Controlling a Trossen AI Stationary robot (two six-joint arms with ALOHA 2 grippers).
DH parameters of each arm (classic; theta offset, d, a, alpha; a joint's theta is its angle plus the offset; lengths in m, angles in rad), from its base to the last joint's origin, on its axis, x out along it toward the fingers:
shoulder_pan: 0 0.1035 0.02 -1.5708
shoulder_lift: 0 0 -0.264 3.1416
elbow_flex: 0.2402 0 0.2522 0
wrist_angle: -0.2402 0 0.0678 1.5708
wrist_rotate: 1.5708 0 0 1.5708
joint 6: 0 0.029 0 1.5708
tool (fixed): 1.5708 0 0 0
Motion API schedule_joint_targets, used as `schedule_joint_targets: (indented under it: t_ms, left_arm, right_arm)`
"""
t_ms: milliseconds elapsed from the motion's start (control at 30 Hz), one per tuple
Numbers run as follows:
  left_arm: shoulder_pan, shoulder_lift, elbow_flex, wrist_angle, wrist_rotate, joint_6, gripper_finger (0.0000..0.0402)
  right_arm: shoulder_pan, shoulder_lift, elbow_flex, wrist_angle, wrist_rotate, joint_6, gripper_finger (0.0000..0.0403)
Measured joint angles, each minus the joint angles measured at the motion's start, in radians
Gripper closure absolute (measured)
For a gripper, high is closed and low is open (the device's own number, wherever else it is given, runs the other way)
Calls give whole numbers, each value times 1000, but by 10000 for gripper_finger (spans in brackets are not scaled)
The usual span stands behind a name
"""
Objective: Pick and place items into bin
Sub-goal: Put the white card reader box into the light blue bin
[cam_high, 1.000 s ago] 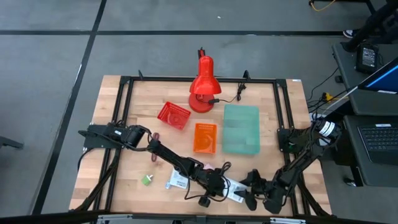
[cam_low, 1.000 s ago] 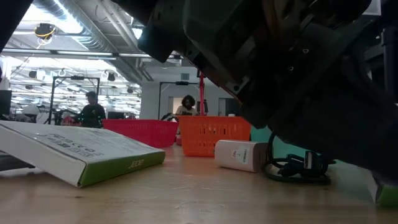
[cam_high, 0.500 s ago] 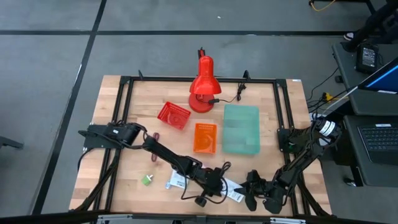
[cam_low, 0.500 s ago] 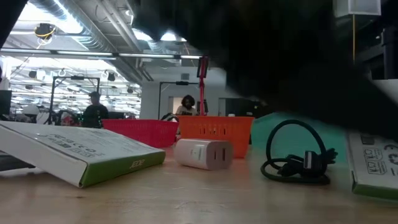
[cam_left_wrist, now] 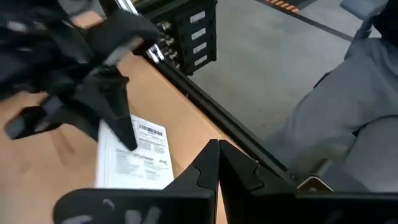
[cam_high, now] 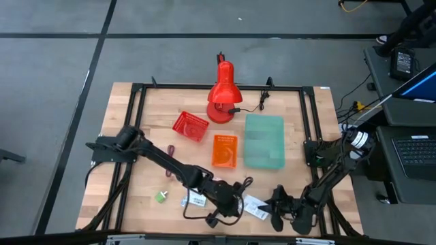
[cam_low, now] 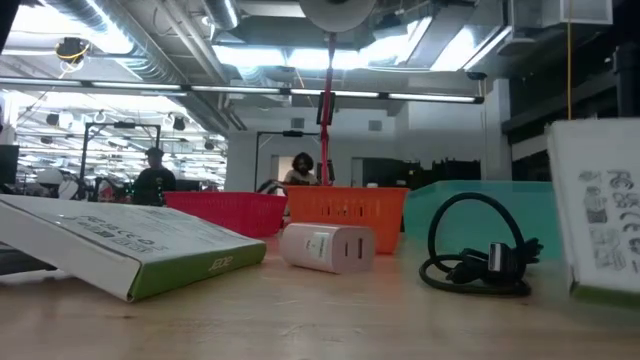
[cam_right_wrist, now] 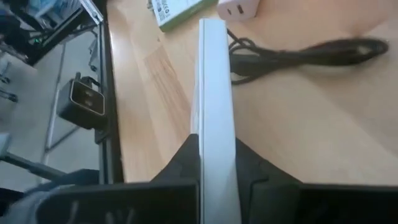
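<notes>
High view: the right gripper [cam_high: 278, 207] sat at lower right, pinching a white packet [cam_high: 255, 207] on edge, likely for lifting toward the bins.

Low view: that packet [cam_low: 598, 215] stood upright at far right.

Right wrist: fingers [cam_right_wrist: 186, 158] clamped its edge.

Left wrist: the left gripper [cam_left_wrist: 217, 163] was closed, empty.
</notes>
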Motion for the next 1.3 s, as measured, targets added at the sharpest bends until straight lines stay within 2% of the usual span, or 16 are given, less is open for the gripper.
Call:
schedule_joint_targets:
  t_ms: [133,400,700,800,1033,1300]
  left_arm:
    - [-2,-81,-90,22,-65,0,400]
    - [-6,-330,-470,304,-304,-93,400]
    - [-20,-592,-840,535,-472,-117,400]
    - [-20,-663,-921,568,-479,-140,400]
    - [-18,-757,-1013,586,-508,-140,400]
    - [-13,-779,-1044,569,-538,-106,400]
  right_arm:
    - [20,-34,25,-20,38,-77,377]
    - [5,-79,83,-47,58,-242,377]
    - [-67,-123,128,-177,59,-266,377]
    - [-93,-153,149,-228,60,-293,377]
    - [-160,-276,157,-311,68,-372,377]
    - [-250,-420,156,-545,74,-362,377]
